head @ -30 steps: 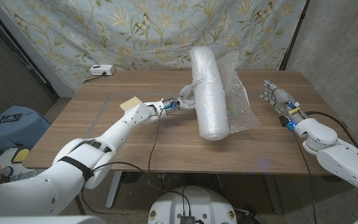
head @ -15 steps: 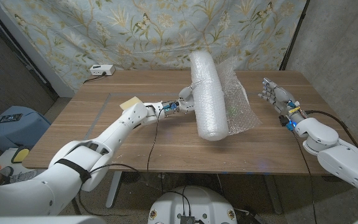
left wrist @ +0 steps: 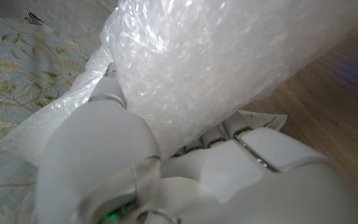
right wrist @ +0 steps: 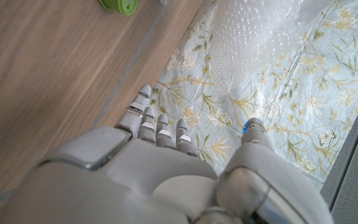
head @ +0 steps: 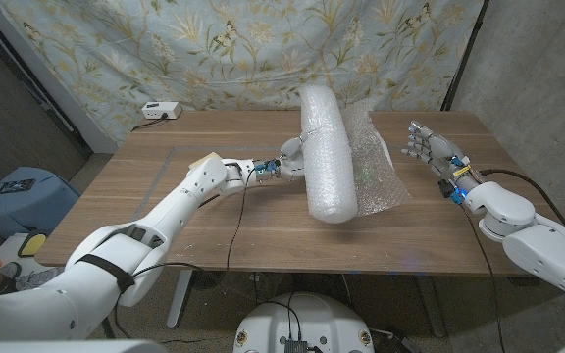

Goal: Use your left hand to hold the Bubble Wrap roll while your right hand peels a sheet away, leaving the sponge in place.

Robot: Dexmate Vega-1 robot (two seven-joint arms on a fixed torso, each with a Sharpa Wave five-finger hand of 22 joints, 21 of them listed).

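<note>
The Bubble Wrap roll (head: 327, 152) is held up above mid-table, running from the back toward the front. My left hand (head: 292, 157) grips its left side; in the left wrist view the hand (left wrist: 166, 168) wraps against the roll (left wrist: 229, 56). A loose sheet (head: 383, 169) spreads out on the roll's right side. My right hand (head: 425, 147) hovers open with fingers apart, just right of the sheet and apart from it. A small green thing (head: 364, 175) shows through the sheet, also seen as a green thing (right wrist: 120, 5) on the wood. A tan sponge-like pad (head: 204, 158) peeks out by my left forearm.
A white box (head: 160, 110) with a cable sits at the table's back left. A floral cloth (head: 214, 49) hangs behind the table. Bare wood (head: 145, 216) spreads across the front left, and the table's right edge (head: 503, 172) runs close to my right arm.
My right hand has moved a little left toward the sheet and closed its fingers slightly. The roll, held by my left hand, has shifted slightly to the left.
</note>
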